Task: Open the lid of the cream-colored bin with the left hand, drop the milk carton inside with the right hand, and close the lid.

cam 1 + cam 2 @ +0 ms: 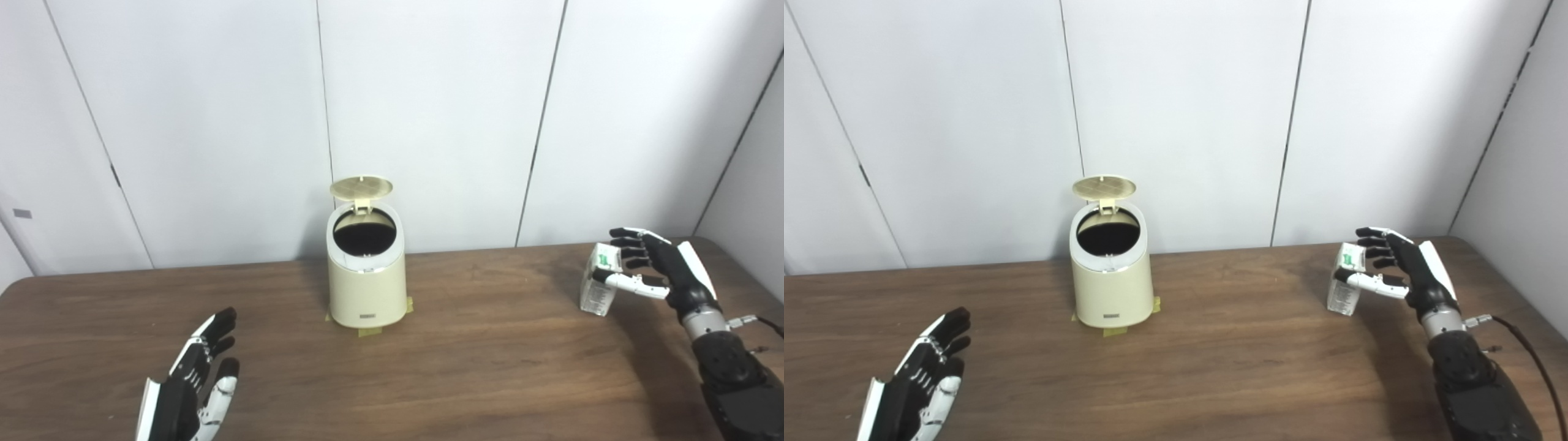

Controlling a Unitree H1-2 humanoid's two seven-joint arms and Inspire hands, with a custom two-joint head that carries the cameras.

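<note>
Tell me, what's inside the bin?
The bin stands with its lid up. Its inside looks dark, so nothing shows in there. The milk carton is still outside, by the right hand.

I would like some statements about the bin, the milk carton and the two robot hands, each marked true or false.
1. The lid of the cream-colored bin stands open. True.
2. The milk carton lies inside the bin. False: it stands on the table, far to the right of the bin.
3. The right robot hand is at the carton, with fingers and thumb around it. True.
4. The left robot hand holds the lid up. False: it is open and low at the near left, away from the bin.
5. The bin is tipped on its side. False: it stands upright, with pieces of tape at its base.
</note>
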